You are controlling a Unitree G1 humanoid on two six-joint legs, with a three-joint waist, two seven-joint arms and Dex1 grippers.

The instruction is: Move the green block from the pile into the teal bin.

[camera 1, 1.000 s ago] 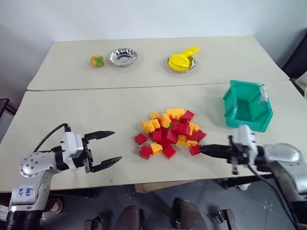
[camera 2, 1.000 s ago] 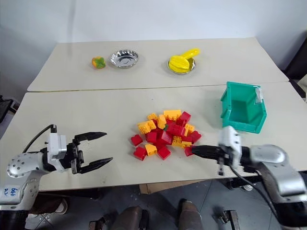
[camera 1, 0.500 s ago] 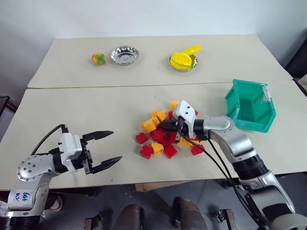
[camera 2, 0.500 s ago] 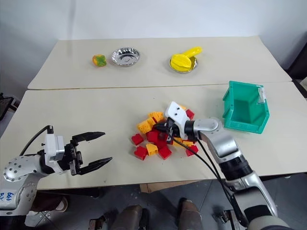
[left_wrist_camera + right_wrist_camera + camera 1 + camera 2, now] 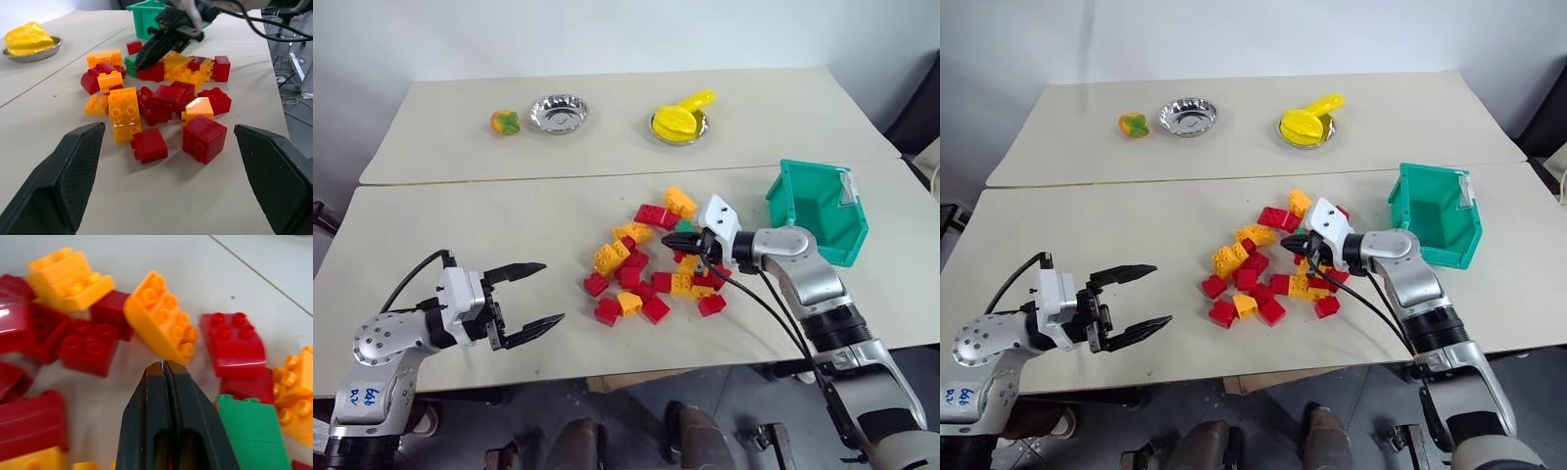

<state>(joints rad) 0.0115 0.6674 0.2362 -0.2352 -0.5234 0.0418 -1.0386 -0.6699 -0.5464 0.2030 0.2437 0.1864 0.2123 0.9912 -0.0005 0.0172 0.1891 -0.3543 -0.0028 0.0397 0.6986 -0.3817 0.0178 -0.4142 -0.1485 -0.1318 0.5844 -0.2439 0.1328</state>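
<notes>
- Right gripper [image 5: 163,366]: its 2 black fingers are pressed flat together with nothing between them. It reaches in from the bin side, low over the far edge of the pile [image 5: 651,269].
- Green block [image 5: 252,433]: lies on the table at the far edge of the pile, just beside the closed fingertips and not gripped. In the left wrist view the fingertips sit right at the green block, with red and yellow bricks against it; actual contact cannot be confirmed.
- Orange brick [image 5: 161,322]: lies tilted directly ahead of the right fingertips, with a red brick [image 5: 238,342] beside it.
- Pile: red, yellow and orange bricks spread loosely over the middle of the near table [image 5: 460,235]. A red brick and an orange brick lie slightly apart on its far side.
- Teal bin [image 5: 818,211]: stands on the near table toward the robot's right, apart from the pile, open front toward the bricks. No brick is visible inside.
- Left gripper [image 5: 529,299]: jaws spread wide, holding nothing. It hovers over bare table toward the robot's left, well apart from the pile, pointing at it.
- Far table: carries an orange-and-green toy fruit [image 5: 505,121], a round silver dish [image 5: 559,113] and a second dish holding a yellow object [image 5: 679,120].
</notes>
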